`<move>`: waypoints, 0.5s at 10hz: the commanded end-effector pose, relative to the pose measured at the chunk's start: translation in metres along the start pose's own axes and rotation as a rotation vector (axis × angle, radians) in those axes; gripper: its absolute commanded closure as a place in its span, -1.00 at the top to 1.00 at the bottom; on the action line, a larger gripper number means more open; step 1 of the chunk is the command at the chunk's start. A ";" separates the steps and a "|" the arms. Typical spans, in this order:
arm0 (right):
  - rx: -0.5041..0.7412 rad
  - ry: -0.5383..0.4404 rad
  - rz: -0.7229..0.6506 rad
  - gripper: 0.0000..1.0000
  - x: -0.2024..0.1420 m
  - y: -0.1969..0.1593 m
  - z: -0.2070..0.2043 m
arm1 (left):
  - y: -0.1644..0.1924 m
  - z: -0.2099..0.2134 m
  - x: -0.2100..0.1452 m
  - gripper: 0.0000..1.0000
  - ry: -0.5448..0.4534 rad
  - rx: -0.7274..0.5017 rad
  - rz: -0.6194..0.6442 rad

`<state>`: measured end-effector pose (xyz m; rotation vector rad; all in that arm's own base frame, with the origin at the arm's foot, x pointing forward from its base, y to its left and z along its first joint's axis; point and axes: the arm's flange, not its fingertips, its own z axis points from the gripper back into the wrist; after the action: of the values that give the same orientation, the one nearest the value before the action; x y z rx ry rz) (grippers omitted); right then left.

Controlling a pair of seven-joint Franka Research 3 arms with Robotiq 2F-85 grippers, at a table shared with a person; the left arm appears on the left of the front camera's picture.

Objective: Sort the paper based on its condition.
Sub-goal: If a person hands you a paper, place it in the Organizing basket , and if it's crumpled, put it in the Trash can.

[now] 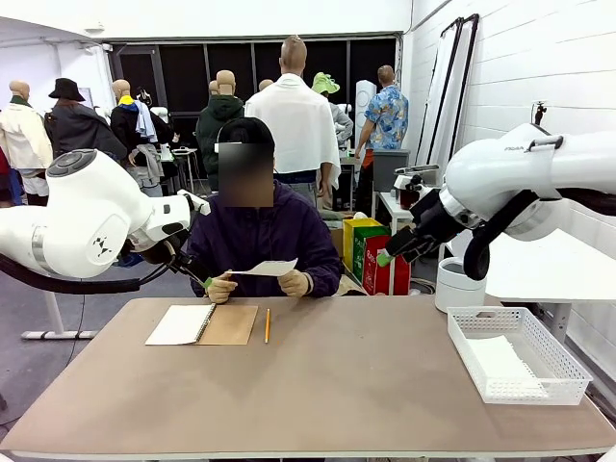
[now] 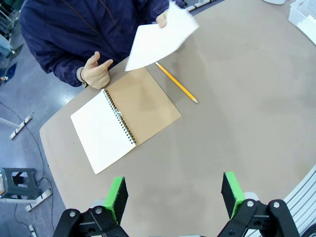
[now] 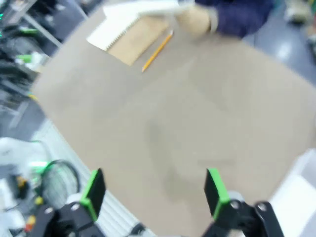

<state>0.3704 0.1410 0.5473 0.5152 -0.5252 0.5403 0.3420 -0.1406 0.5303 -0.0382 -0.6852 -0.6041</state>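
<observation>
A white brick wall [image 1: 539, 67] runs along the right, and dark windows [image 1: 192, 77] span the back. The floor [image 1: 29, 327] is grey. A white side table [image 1: 553, 269] stands by the wall.

We're in a robot lab, a big open hall by the look of it. Two white robot arms, left arm [image 1: 87, 226] and right arm [image 1: 520, 178], flank a plain brown table [image 1: 318, 385]. There's a painted block wall [image 1: 539, 67] on the right, bare grey floor [image 1: 29, 327] and dark glass panels [image 1: 183, 72] at the back. Coloured bins [image 1: 371, 255] stand behind, and a step stool [image 2: 15, 180] sits on the floor.
</observation>
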 end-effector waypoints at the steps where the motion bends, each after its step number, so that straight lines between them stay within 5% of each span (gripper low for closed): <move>1: 0.068 0.039 -0.268 1.00 0.005 -0.009 -0.006 | 0.001 0.000 -0.001 1.00 0.001 0.001 0.000; 3: 0.153 0.065 -0.498 1.00 0.003 -0.030 -0.022 | 0.001 0.000 -0.001 1.00 0.001 0.001 0.000; 5: 0.179 0.112 -0.549 1.00 0.004 -0.041 -0.029 | 0.001 0.000 -0.001 1.00 0.001 0.001 0.000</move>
<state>0.4017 0.1225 0.5065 0.7560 -0.2226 0.1160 0.3420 -0.1405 0.5303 -0.0381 -0.6851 -0.6040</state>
